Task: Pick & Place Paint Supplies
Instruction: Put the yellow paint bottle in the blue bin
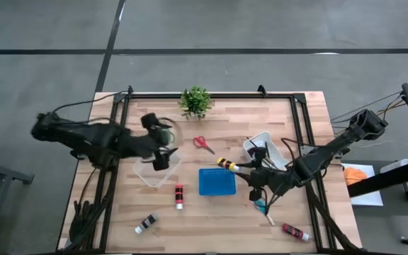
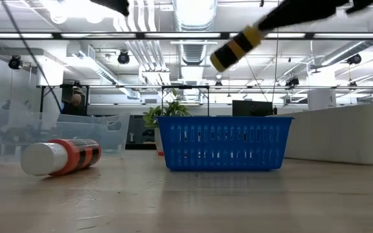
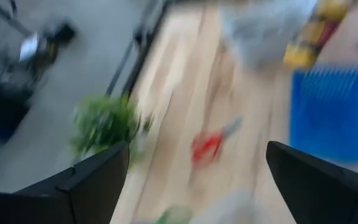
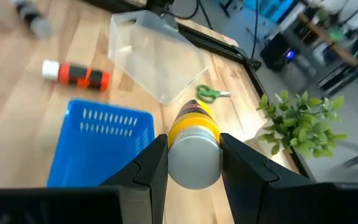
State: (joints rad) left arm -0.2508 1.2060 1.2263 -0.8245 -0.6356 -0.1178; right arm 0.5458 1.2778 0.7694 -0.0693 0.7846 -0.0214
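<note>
The right arm reaches in from the desk's right side, its gripper [image 4: 193,163] raised above the desk and clamped on a yellow bottle [image 4: 194,146], one finger pressed to each side of it. The left arm stretches in from the left edge, its gripper [image 3: 197,186] held with fingers spread wide apart and nothing between them.

High view: straight down over the whole table [image 1: 211,212]. Low view: at tabletop height, level, close in front of the blue basket [image 2: 224,142]. Wrist views: forward past each arm's fingers, well above the tabletop. All four share the basket and the plant [image 1: 195,101].
</note>
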